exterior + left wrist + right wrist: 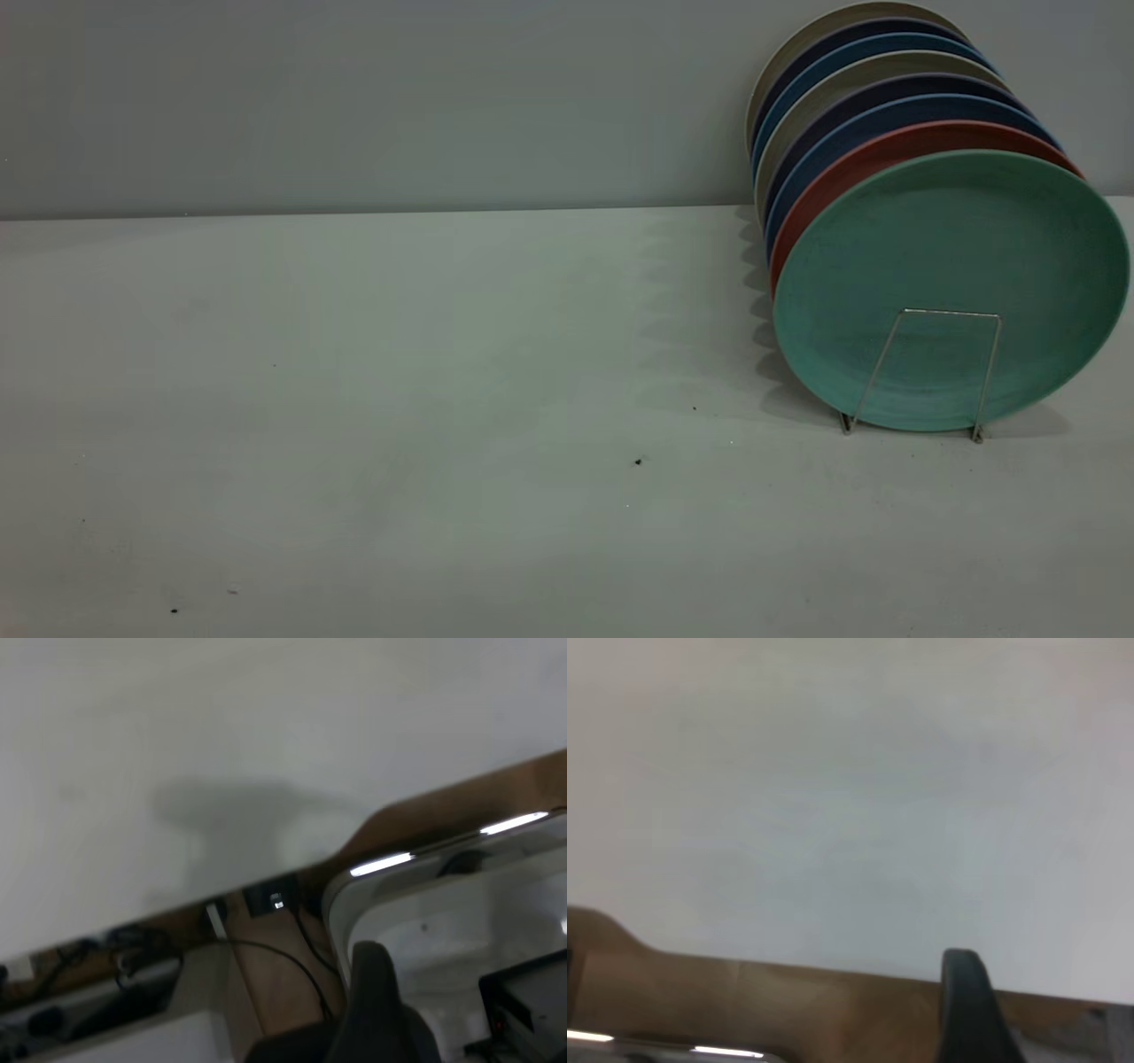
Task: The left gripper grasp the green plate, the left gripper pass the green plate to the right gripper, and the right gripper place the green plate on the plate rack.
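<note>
Green plate (952,257) upright, frontmost in plate rack (939,372), unlabelled

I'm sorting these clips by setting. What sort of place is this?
Probably a lab or test bench rather than a kitchen: a bare grey-white table against a plain wall, with only a wire plate rack of coloured plates, the green plate in front. Past the table's edge, cables and equipment show.
</note>
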You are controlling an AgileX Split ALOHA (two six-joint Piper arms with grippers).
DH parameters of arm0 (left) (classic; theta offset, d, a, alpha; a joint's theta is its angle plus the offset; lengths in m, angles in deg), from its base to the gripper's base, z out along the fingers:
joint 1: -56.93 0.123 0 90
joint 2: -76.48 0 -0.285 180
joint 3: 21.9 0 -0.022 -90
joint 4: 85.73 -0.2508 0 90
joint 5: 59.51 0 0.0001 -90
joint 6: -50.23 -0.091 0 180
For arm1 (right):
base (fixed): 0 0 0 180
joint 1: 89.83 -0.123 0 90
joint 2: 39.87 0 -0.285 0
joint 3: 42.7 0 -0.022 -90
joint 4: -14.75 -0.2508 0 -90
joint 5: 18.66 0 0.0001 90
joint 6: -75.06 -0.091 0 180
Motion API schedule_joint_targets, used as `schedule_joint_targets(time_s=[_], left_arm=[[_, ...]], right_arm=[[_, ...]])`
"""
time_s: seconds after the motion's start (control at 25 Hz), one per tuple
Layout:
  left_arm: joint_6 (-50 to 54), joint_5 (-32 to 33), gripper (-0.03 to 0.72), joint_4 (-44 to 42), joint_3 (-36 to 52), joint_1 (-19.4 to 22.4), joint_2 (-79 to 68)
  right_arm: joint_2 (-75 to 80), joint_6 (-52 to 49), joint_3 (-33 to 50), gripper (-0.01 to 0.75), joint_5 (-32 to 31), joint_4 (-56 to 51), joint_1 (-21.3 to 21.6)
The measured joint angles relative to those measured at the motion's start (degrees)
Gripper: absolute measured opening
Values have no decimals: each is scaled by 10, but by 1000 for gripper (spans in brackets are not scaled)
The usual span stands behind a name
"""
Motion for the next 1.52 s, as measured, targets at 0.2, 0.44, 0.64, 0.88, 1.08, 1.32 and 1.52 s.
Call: schedule_joint_targets(time_s=[0.2, 0.44, 0.64, 0.88, 1.08, 1.32, 1.52], left_arm=[[20, -15, 584, -25, 58, 0, 51], [21, -15, 584, -32, 63, 0, 119], [21, -14, 584, -32, 63, 0, 180], [21, -11, 584, -32, 63, 0, 258], [21, -10, 584, -33, 63, 9, 323], [21, -5, 584, -34, 63, 19, 407], [21, -1, 584, -34, 63, 19, 435]], right_arm=[[-1, -3, 0, 453, 0, -5, -34], [-1, -3, 0, 453, 0, -5, -36], [-2, -3, 0, 453, 0, -3, -54], [-8, -3, 0, 453, 0, -4, -69], [-74, -3, 0, 453, 0, -7, -15], [-189, -3, 0, 453, -4, -7, 64], [-193, -3, 0, 453, -6, -7, 56]])
